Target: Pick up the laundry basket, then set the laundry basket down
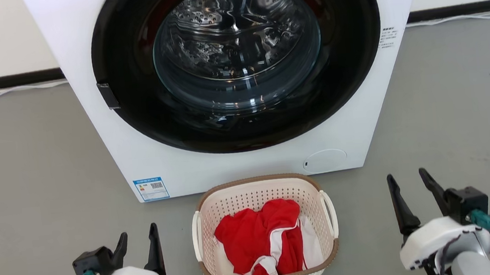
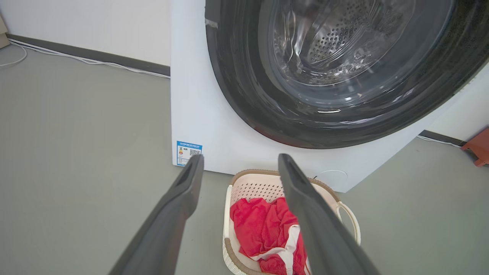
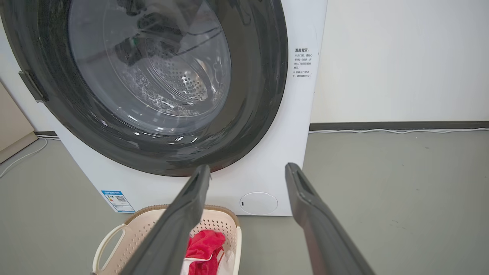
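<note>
The laundry basket [image 1: 250, 196], cream-white and perforated with a brown rim, stands on the grey floor just in front of the washing machine. Red and white clothes [image 1: 263, 236] lie inside it. My left gripper [image 1: 139, 242] is open, low to the basket's left and apart from its white loop handle [image 1: 196, 235]. My right gripper [image 1: 410, 186] is open too, further off on the basket's right side. The left wrist view shows the basket [image 2: 259, 185] between and below my fingers [image 2: 183, 191]. In the right wrist view the basket [image 3: 223, 225] sits at the lower left.
The white washing machine [image 1: 185, 170] with its closed round glass door [image 1: 236, 48] stands right behind the basket. A white cable [image 1: 7, 92] runs along the dark skirting. An orange-red object [image 2: 479, 147] sits on the floor beyond the machine's corner. Grey floor spreads to both sides.
</note>
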Available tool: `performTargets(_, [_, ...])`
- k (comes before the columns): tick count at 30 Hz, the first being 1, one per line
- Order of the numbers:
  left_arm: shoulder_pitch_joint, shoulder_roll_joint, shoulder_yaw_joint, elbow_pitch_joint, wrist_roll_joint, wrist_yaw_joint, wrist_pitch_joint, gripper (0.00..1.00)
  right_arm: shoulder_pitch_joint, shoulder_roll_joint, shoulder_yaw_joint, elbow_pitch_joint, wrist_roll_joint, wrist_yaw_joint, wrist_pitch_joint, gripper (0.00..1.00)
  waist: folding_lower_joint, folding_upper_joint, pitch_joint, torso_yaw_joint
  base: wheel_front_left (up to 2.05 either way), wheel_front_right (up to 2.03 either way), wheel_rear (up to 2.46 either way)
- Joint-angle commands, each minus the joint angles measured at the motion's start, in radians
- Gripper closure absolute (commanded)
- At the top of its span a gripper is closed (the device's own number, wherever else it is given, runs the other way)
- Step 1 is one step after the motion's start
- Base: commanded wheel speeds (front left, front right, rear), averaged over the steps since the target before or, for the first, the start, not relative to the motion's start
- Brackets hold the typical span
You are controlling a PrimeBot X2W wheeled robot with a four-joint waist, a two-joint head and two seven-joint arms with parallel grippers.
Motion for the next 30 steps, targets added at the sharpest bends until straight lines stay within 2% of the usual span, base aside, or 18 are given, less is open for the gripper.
performTargets(1, [-0.003, 0.013, 0.037, -0.036, 0.015, 0.000, -0.006, 0.00, 0.002, -0.001, 0.027, -0.036, -0.004, 0.006, -0.011, 0.00, 0.0001, -0.0001, -0.006, 0.000, 0.00, 0.00, 0.00])
performTargets(18, [0.095, -0.012, 0.110, -0.135, 0.058, 0.017, -0.006, 0.00, 0.086, 0.007, 0.038, -0.104, -0.004, 0.006, -0.006, 0.00, 0.0001, -0.0001, -0.040, 0.001, 0.00, 0.00, 0.00])
performTargets(20, [0.092, -0.008, 0.112, -0.179, 0.086, 0.013, -0.006, 0.00, 0.089, 0.008, 0.036, -0.107, -0.004, 0.006, -0.005, 0.00, 0.0001, -0.0001, -0.040, 0.001, 0.00, 0.00, 0.00])
performTargets(21, [0.120, -0.018, 0.082, -0.152, 0.082, 0.010, 0.000, 1.00, 0.093, 0.011, 0.014, -0.075, 0.000, 0.000, 0.000, 1.00, 0.0001, -0.0001, -0.041, 0.001, 0.00, 0.00, 0.00])
performTargets(26, [0.121, -0.023, 0.088, -0.129, 0.057, 0.007, 0.013, 1.00, 0.098, 0.017, 0.005, -0.052, 0.031, -0.001, 0.015, 1.00, 0.0002, -0.0001, -0.041, 0.002, 0.00, 0.00, 0.00])
performTargets(30, [0.120, -0.023, 0.093, -0.137, 0.015, 0.003, 0.026, 1.00, 0.099, 0.017, 0.001, -0.061, 0.082, -0.001, 0.030, 1.00, 0.0023, -0.0001, -0.042, 0.003, 0.00, 0.00, 0.00])
